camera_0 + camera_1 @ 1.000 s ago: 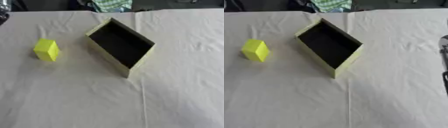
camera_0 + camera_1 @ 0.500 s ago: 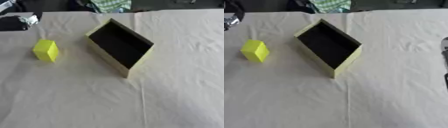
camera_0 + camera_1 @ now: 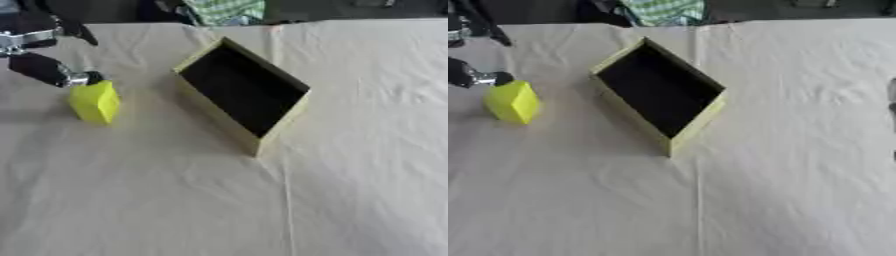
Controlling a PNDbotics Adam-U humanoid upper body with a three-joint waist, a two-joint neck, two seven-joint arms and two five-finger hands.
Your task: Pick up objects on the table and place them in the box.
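A yellow block stands on the cream tablecloth at the left. To its right lies an open yellow-green box with a dark inside, set at a slant. My left hand comes in from the upper left with its fingers spread. One fingertip is at the block's top back edge, and nothing is held. Only a dark sliver of my right hand shows at the right edge of the right eye view.
The table's far edge runs along the top, with dark space and a green checked cloth behind it. A long crease runs down the tablecloth below the box.
My left hand has come in from the upper left and down to the yellow block. The block and the box have not moved.
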